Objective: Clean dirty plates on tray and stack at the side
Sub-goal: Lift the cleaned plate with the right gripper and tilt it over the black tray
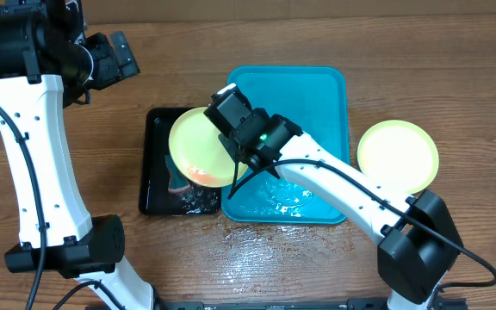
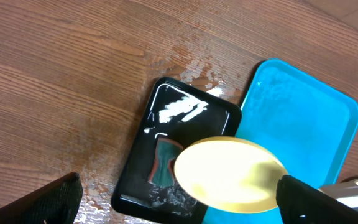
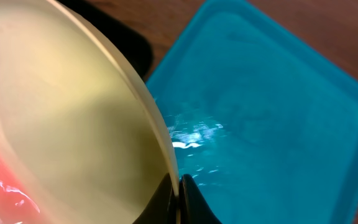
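Observation:
My right gripper (image 1: 228, 148) is shut on the rim of a yellow-green plate (image 1: 198, 146) with a red-orange sauce smear at its lower edge. It holds the plate tilted over the black tray (image 1: 155, 164). The same plate fills the left of the right wrist view (image 3: 67, 118), pinched between the fingers (image 3: 179, 199), and shows in the left wrist view (image 2: 229, 174). The turquoise tray (image 1: 317, 95) is wet and holds no plates. A clean plate (image 1: 397, 156) lies on the table right of it. My left gripper (image 1: 114, 56) is open and empty, high at the far left.
The small black tray (image 2: 173, 124) holds water and a dark sponge-like thing (image 2: 165, 163). Water drops lie on the wood in front of both trays (image 1: 257, 241). The right arm's base (image 1: 420, 250) stands at the front right.

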`<state>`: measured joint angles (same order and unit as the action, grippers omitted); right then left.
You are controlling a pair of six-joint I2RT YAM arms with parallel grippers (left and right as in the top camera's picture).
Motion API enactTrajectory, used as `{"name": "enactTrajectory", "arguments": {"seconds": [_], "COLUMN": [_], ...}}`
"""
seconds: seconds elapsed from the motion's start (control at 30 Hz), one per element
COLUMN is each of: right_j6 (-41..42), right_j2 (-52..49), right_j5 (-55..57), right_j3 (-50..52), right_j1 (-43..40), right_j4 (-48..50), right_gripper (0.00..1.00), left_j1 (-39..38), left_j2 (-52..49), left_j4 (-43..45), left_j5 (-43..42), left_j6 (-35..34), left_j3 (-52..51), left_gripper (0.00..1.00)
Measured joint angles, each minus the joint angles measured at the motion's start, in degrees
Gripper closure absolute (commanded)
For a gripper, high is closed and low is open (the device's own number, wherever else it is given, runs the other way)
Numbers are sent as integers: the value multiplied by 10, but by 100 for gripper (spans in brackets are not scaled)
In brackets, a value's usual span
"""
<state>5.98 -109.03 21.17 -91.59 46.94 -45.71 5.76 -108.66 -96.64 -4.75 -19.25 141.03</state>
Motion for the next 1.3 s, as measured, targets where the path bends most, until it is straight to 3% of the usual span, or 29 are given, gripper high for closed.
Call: {"name": "enactTrajectory", "arguments": {"seconds": [0.8,1.3], "right_j6": [-2,-3], "right_j2": [13,13], "right_j5": [399,464], "right_j3": [-1,-1], "right_j1": [177,192], "right_j4": [3,2], "right_gripper": [96,96], "left_j1": [0,0], "left_j2": [0,0], "left_j4": [0,0], "left_j5": [0,0], "left_j6": [0,0], "left_j3": [0,0], "left_gripper": [0,0]}}
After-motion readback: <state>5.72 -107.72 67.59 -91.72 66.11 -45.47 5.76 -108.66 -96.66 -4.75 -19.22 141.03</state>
